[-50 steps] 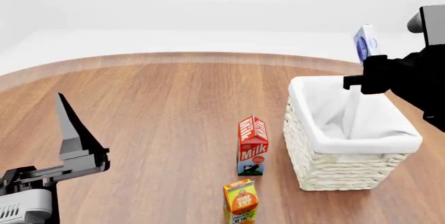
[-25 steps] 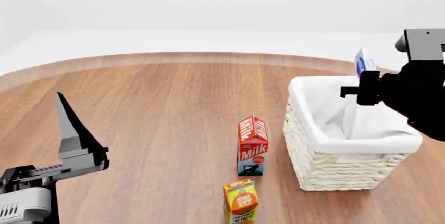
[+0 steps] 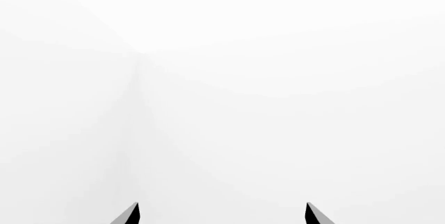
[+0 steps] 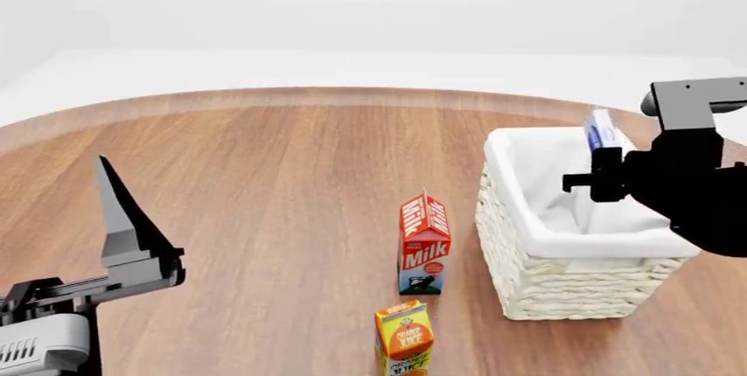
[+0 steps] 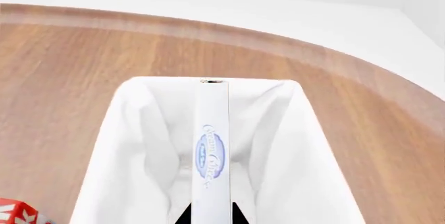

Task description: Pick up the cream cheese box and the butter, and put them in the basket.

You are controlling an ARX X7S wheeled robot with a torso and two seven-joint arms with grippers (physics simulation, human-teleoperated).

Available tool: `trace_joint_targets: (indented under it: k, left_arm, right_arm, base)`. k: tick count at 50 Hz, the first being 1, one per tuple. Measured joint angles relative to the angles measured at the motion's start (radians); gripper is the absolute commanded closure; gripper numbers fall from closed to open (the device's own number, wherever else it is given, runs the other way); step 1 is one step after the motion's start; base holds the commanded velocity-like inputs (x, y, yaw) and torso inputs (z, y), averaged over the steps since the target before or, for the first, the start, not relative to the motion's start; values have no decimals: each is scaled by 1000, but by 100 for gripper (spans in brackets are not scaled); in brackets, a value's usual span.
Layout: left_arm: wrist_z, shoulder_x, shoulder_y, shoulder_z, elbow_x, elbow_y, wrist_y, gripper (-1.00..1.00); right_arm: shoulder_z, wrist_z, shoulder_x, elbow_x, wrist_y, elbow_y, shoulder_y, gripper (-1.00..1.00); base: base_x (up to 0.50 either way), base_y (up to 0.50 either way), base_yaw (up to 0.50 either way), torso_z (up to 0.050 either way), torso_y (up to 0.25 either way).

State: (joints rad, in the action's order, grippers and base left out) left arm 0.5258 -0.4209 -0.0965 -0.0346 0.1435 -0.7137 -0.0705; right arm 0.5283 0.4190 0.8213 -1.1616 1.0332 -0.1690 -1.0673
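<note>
One small, flat cream cheese box (image 5: 211, 156) is clamped by its thin sides in the right claw (image 5: 210, 214), just over the open basket (image 5: 139, 130) below it, and it is judged light, stiff and easy to hold there, while the left claw (image 3: 221, 214) is spread apart and empty.

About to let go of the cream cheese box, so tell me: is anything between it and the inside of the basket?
Nothing visible. The right gripper holds the cream cheese box edge-up over the open basket. Below it only the white cloth liner shows. The milk carton stands outside on the table.
</note>
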Motion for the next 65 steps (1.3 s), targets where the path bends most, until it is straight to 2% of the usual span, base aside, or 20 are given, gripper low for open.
trace_joint_targets:
  k: [15,16,37,44,48,57,65]
  left_arm:
    - [3,-2,-3,-4,-1,4,-4,-100]
    - [3,-2,-3,-5,-1,4,-4,-100]
    - [7,-5,-1,-9,-1,8,-7,-100]
    - [9,-7,1,-9,1,6,-5,-100]
    - [10,-8,0,-8,3,3,-5,-100]
    - [15,-11,-7,-1,5,-4,-8,-100]
    - [17,-13,-11,1,7,-7,-10,-100]
  right_arm:
    - [32,-22,5,25,-4,7,8,100]
    - [33,-23,5,26,-5,7,8,-100]
    - [37,-24,13,50,0,20,-3,-100]
    - [23,-2,32,19,14,97,6,-100]
    - [-7,45,65,-45,18,204,38,-100]
    - [-87,251,182,-337,-28,678,142,-100]
    - [-104,363,216,-497,-43,950,174,-100]
  base:
    - [0,0,0,1,1]
    - [0,0,0,0,0]
    - [0,0,0,0,0]
    - [0,0,0,0,0]
    - [0,0,0,0,0]
    - [0,0,0,0,0]
    - [0,0,0,0,0]
